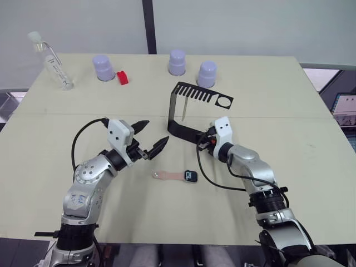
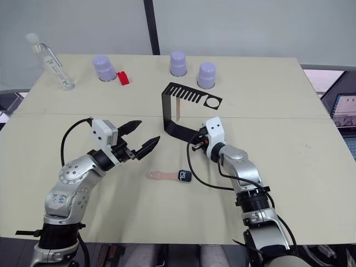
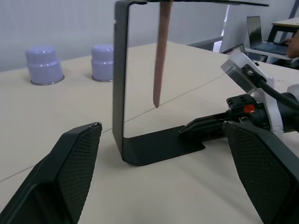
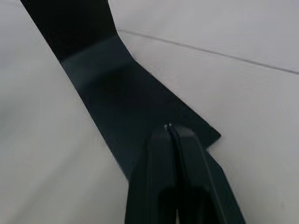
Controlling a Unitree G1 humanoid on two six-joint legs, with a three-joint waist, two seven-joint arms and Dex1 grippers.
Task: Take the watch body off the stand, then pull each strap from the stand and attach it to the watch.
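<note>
A clear plastic bottle with a pale cap (image 1: pixel 51 60) stands at the far left corner of the beige table (image 1: pixel 311 128), well beyond the left gripper (image 1: pixel 149 136). Nearer the middle of the far edge stand a lavender cylindrical cup (image 1: pixel 103 67), a small red block (image 1: pixel 123 78) just beside it, and two more lavender cups (image 1: pixel 177 62) (image 1: pixel 207 73).

The left gripper hovers above the table with its two black fingers spread wide, nothing between them, pointing toward the thin black metal stand (image 1: pixel 177 105). Just below and to the right of its fingertips, flat on the table, lies the small dark rounded-square watch body (image 1: pixel 191 176), with one pale pink-beige strap (image 1: pixel 167 176) joined to its left side.

A second pale pink strap (image 3: pixel 161 51) hangs straight down from the stand's comb-like slotted top arm, in line with the left gripper's open fingers.

The right gripper (image 4: pixel 170 128), fingers pressed together, rests its tips on the stand's flat black base at the corner nearest it.
</note>
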